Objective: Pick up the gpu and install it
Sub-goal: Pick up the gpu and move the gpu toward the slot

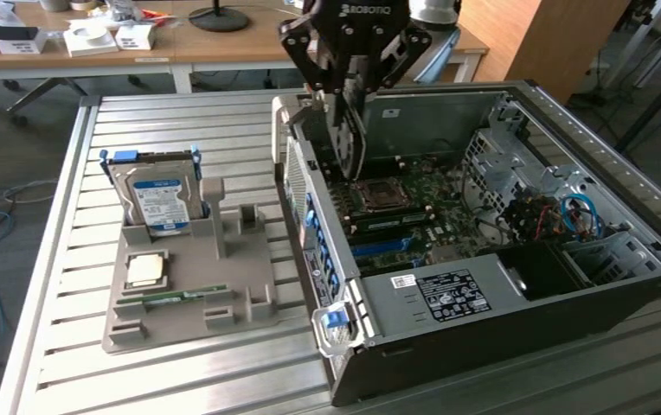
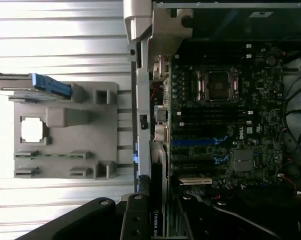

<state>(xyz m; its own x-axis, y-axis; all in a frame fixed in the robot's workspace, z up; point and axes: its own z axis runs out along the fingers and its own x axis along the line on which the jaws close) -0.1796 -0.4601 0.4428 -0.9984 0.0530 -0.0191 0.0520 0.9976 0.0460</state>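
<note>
The claw [image 1: 350, 91] covers the gpu's [image 1: 348, 143] top (label [image 2: 156, 222] text cut off).

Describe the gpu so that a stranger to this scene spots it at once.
Find the open computer case on the slatted metal table. Over its motherboard, by the wall on the exterior view's left, the gripper holds the gpu on edge. It is the thin dark card hanging upright, unlike the silver blue-labelled hard drive in the grey holder outside.

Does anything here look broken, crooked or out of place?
Nothing looks broken or spilled. The computer case lies open on its side, and the gripper holds the gpu on edge over the motherboard.
</note>
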